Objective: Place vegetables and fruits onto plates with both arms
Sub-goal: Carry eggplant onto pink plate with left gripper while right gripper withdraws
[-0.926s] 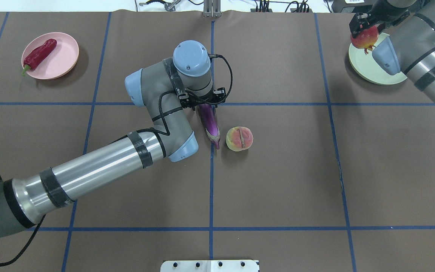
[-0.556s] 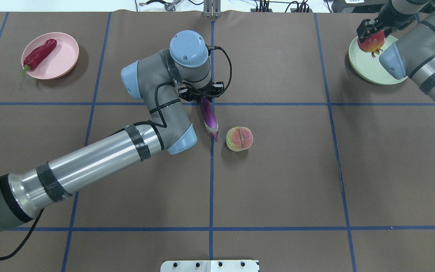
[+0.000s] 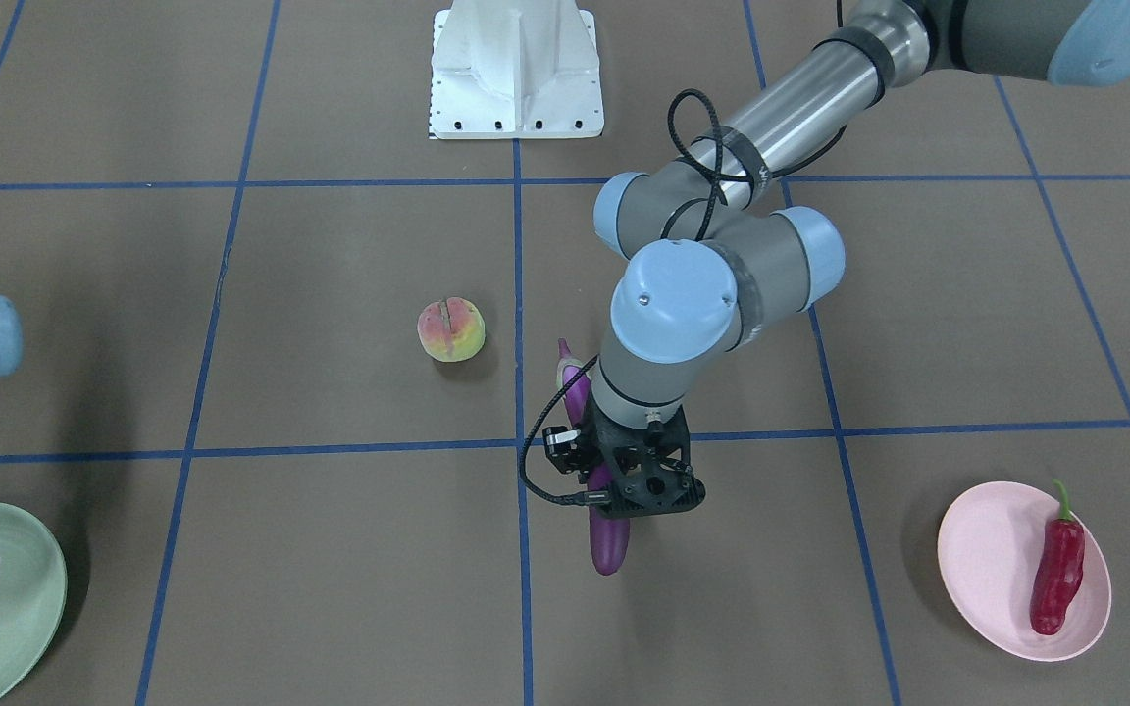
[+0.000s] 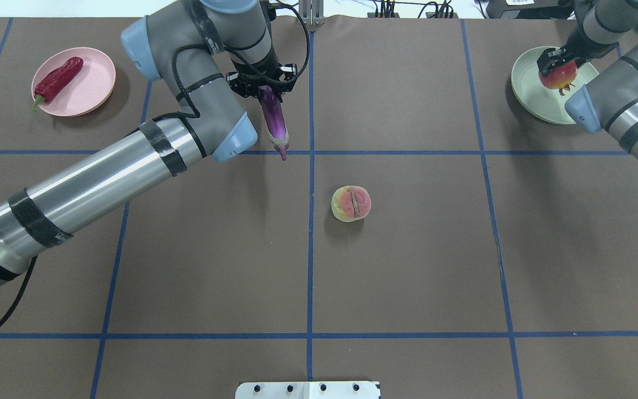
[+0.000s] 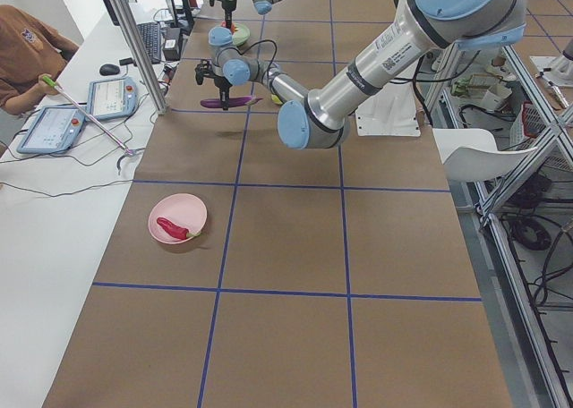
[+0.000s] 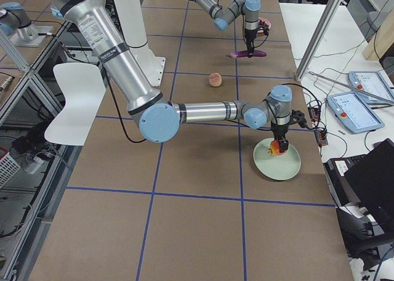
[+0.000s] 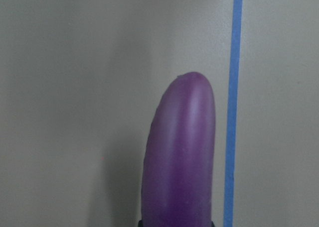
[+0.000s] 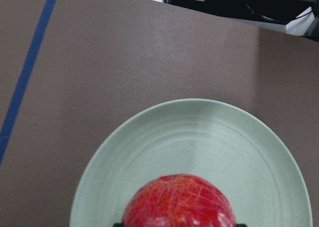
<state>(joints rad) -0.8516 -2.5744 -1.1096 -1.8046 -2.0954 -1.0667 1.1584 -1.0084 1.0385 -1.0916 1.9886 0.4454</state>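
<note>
My left gripper [image 4: 266, 87] is shut on the slim purple eggplant [image 4: 274, 119] and holds it off the table, left of the centre line; the eggplant also shows in the front view [image 3: 610, 544] and the left wrist view [image 7: 179, 162]. The peach [image 4: 351, 203] lies alone at mid-table. The red chili [image 4: 58, 78] lies on the pink plate [image 4: 94, 83] at far left. My right gripper [image 4: 558, 65] is shut on the red-orange fruit [image 4: 558, 78], low over the mint green plate [image 4: 529, 91]. I cannot tell whether the fruit touches the plate [image 8: 199, 137].
The white pedestal base [image 3: 516, 69] stands at the robot's edge of the table. Blue tape lines cross the brown table cover. A side bench with tablets [image 5: 54, 126] and a seated person runs along the far edge.
My left arm has lifted the eggplant away from the peach and carried it toward the far side and leftward. My right gripper has brought the red-orange fruit down over the green plate.
</note>
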